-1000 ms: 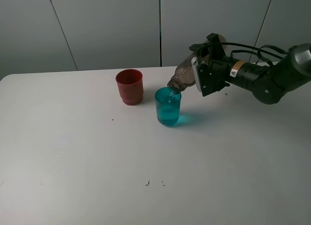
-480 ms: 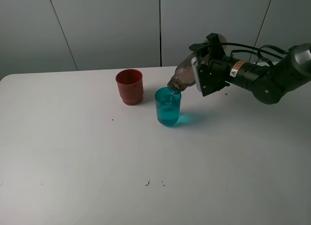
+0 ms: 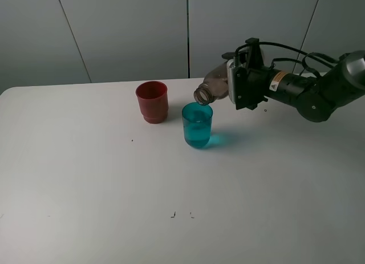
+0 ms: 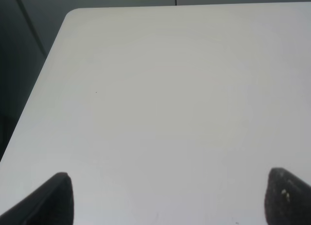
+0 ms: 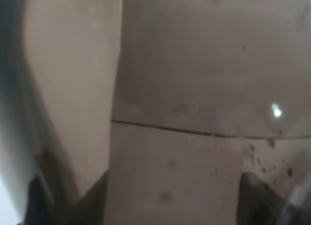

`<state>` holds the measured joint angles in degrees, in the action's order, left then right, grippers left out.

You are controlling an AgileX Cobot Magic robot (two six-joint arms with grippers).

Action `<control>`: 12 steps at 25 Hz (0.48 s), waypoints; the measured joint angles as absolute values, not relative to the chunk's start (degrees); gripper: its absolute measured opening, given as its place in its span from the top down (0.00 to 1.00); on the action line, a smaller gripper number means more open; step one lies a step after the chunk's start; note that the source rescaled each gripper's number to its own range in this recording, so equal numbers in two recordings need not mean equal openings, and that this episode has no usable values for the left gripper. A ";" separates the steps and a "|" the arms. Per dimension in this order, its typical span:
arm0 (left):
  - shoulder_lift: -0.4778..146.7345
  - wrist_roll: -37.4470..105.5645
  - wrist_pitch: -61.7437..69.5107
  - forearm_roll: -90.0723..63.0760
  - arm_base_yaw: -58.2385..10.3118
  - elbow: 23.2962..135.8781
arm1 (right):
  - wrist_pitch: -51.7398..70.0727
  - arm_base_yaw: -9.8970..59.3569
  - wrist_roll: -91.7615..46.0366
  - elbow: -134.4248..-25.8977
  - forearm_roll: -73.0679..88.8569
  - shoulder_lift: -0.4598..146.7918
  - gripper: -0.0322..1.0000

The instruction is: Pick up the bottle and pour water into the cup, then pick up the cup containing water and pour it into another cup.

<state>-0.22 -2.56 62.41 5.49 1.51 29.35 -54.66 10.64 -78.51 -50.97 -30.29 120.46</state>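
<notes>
We find the right gripper clamped on the bottle, which is held near level in the air with its mouth just above the cup. The cup stands on the table, holding water, near another cup. The left gripper hangs with its jaws wide apart, holding nothing.
</notes>
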 joint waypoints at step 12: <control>-0.22 -2.56 62.41 5.49 1.51 29.35 | -52.77 10.64 -39.52 -50.97 -31.13 120.33 0.94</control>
<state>-0.22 -2.56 62.41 5.49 1.51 29.35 -52.77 10.64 -39.52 -50.97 -31.13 120.33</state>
